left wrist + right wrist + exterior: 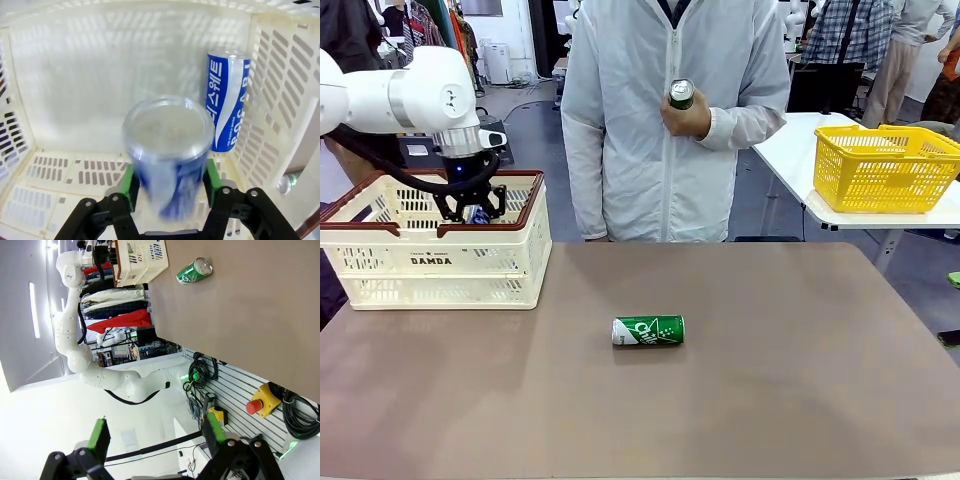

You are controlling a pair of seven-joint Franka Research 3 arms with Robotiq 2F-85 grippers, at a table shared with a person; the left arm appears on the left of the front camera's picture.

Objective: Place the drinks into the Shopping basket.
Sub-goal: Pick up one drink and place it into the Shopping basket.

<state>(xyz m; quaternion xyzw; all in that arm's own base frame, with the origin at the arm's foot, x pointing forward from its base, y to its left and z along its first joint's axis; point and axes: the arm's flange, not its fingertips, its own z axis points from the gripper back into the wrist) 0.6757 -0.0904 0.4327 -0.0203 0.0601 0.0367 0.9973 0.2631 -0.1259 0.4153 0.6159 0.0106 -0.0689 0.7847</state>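
Blue and green cans, a cream basket and a dull brown desk

The shopping basket [440, 262] is cream-white with a dark brown rim, slotted sides and black "DAMDA" print. Inside it, a blurred blue can [167, 150] has a silver top, and a second blue can [227, 100] bears white lettering and a white swoosh. The green can [648, 331] on the desk [740, 400] shows a white logo and silver ends. A person in a white jacket [650, 150] holds another green can [681, 94]. The mesh basket [885, 170] is bright yellow. The left end effector [170, 180] and the right end effector [156, 435] are black with green pads.
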